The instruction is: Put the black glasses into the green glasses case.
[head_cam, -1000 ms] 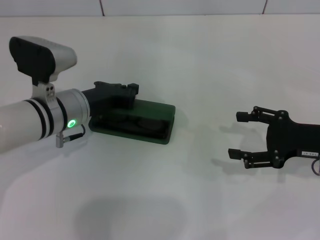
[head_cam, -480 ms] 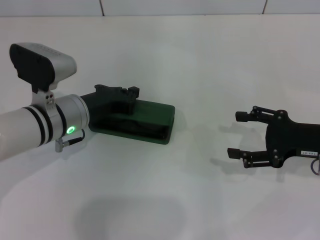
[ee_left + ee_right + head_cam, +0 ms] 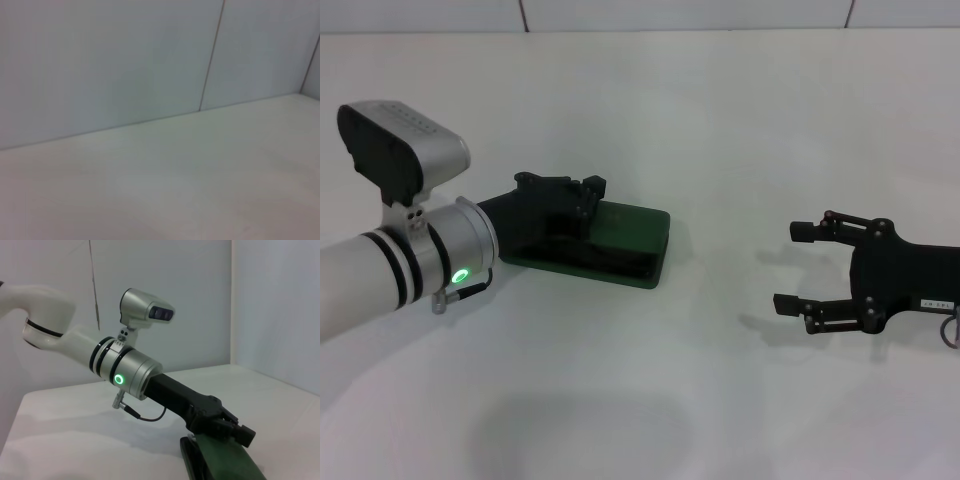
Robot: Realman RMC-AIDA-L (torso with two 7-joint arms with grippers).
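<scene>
The green glasses case lies left of the table's middle with its lid partly open; its green top also shows in the right wrist view. My left gripper hovers right over the case's left half, its fingers close together and holding nothing. The black glasses are hidden in every view. My right gripper hangs open over bare table to the right, well clear of the case. The left wrist view shows only table and wall.
The white tabletop spreads on all sides of the case, with a pale wall behind it. My left arm's silver wrist with its green light reaches in from the left edge.
My left gripper has slid a little to the right along the top of the case. The right arm has stayed still.
</scene>
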